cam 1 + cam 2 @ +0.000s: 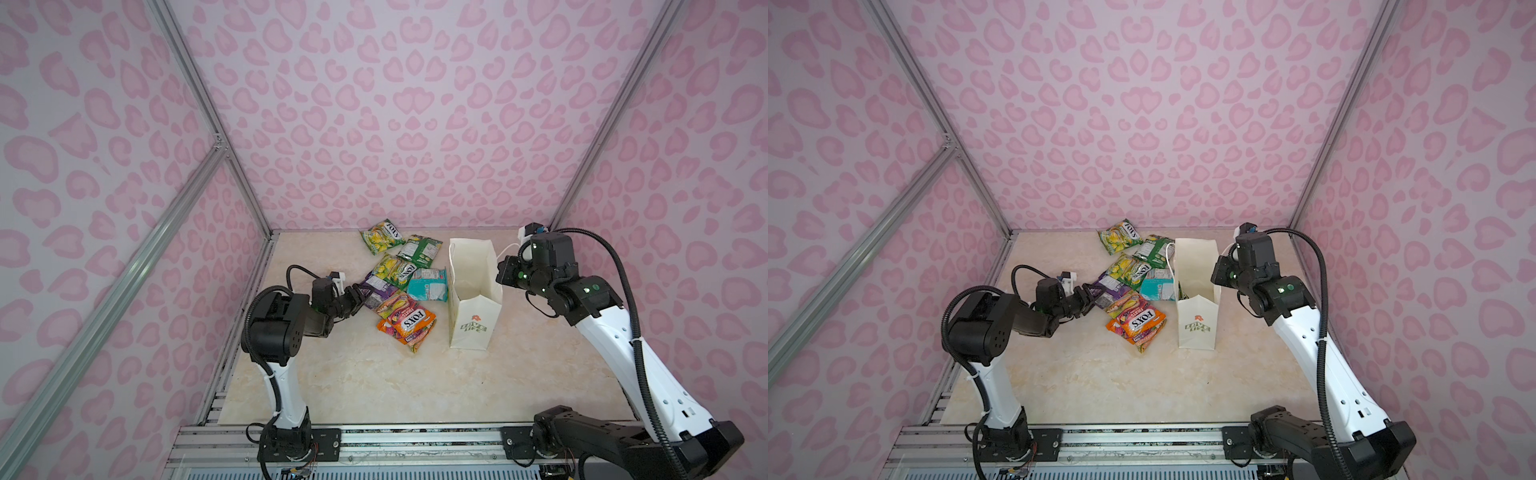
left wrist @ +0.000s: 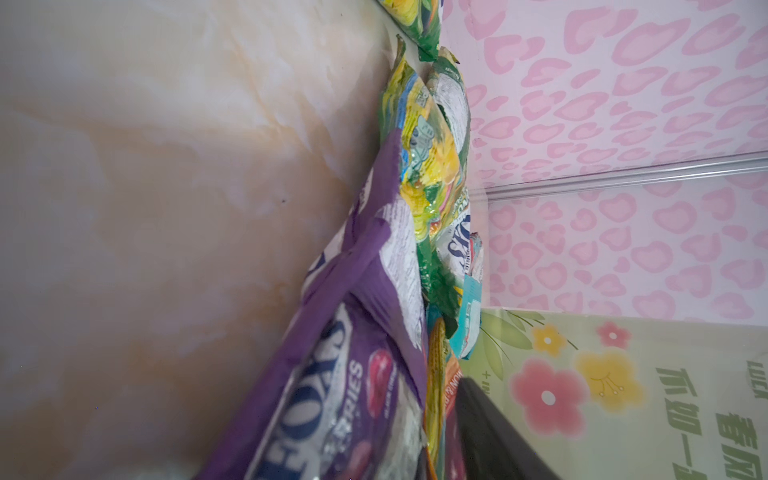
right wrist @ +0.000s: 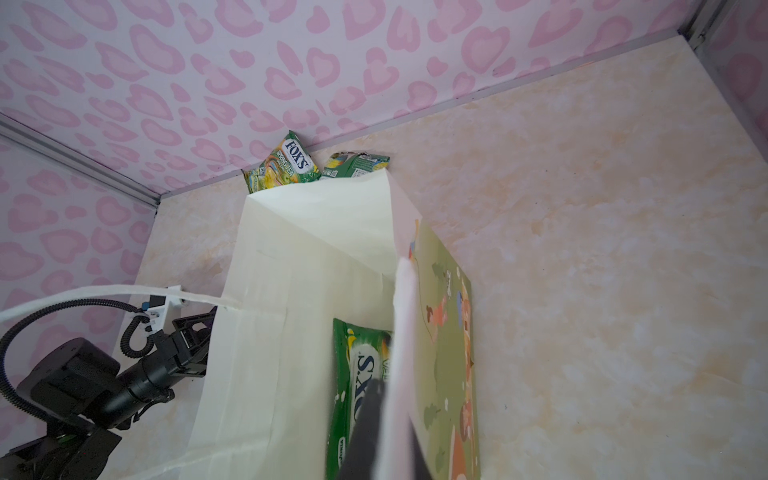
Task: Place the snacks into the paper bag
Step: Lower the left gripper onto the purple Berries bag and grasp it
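The snacks [image 1: 397, 272] lie heaped on the desk [image 1: 374, 386] just left of the paper bag [image 1: 471, 332], which stands upright and open with one green packet [image 3: 357, 374] inside. The left hand [image 1: 360, 300] is at the purple packet [image 1: 376, 291] on the heap's left edge, jaws partly apart, and I cannot tell if they grip it. The right hand [image 1: 500, 275] is clamped tight on the bag's right wall at the rim.

The near half of the bench [image 1: 374, 386] lies bare, an open lane for a hand. Farther back the snacks [image 1: 395, 270] crowd one flank of the upright paper bag [image 1: 473, 328] (mouth open upward); pink walls [image 1: 415, 124] hem the rest.
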### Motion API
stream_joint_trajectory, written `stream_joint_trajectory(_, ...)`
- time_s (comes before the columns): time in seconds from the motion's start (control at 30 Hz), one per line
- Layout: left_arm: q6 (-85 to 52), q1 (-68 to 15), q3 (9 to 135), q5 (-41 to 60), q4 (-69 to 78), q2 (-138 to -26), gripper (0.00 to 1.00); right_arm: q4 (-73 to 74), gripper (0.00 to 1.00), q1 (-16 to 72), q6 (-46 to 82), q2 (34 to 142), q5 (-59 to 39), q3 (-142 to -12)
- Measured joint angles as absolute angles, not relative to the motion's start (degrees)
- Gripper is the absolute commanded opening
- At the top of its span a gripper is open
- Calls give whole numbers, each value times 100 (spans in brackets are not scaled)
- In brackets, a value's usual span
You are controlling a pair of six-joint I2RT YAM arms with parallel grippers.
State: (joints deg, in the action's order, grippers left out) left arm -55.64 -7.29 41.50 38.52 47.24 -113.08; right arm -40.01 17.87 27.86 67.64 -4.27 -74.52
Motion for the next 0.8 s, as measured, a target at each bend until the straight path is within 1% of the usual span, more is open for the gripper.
stream_joint_trajectory(0.03,-5586,-729,4150,3846,4696,-11312,43,-3999,0,1787,2788,6759,-436,-7437)
stream_joint_trajectory(0.17,-5693,-738,4145,3811,4652,-11275,31,-3994,0,1789,2799,6744,-454,-7424)
stream_joint_trajectory(0.33,-5714,-757,4104,3806,4582,-10879,22,-3992,0,1789,2799,6737,-456,-7424)
stream_joint_trajectory(0.67,-5660,-827,4071,3701,3900,-10062,5,-3992,0,1802,2781,6775,-454,-7424)
stream_joint_trajectory(0.8,-5540,-834,4071,3656,3531,-9706,3,-3994,0,1802,2762,6785,-451,-7426)
